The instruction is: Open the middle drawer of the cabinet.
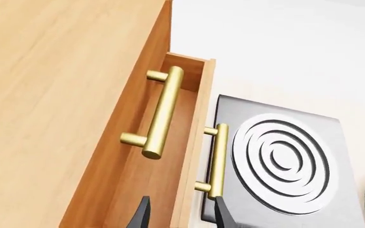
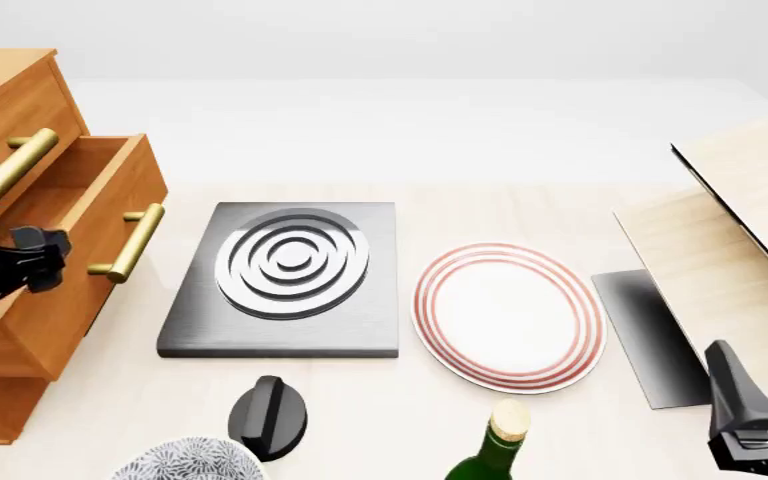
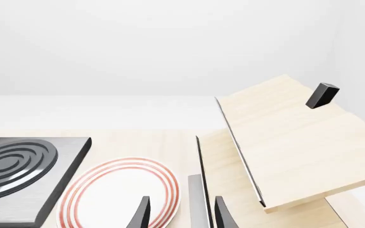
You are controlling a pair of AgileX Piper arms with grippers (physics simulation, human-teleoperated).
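The middle drawer (image 2: 84, 235) already stands out from the cabinet (image 2: 4, 95) at the table's left edge, its brass bar handle (image 2: 128, 242) jutting toward the hotplate (image 2: 291, 270). To finish well, I would keep the pull straight along the drawer's own line, level and unhurried, so the box does not rack in its slot. The left pincer (image 1: 181, 213) sits low beside the drawer front, its dark fingers spread with the front's edge between them and one tip just under the handle's end; it grips nothing that I can see. That arm comes in from the left, roughly level. The right pincer (image 3: 181, 213) hovers spread and idle near the striped plate (image 2: 511, 315) and the pale board (image 2: 744, 230).
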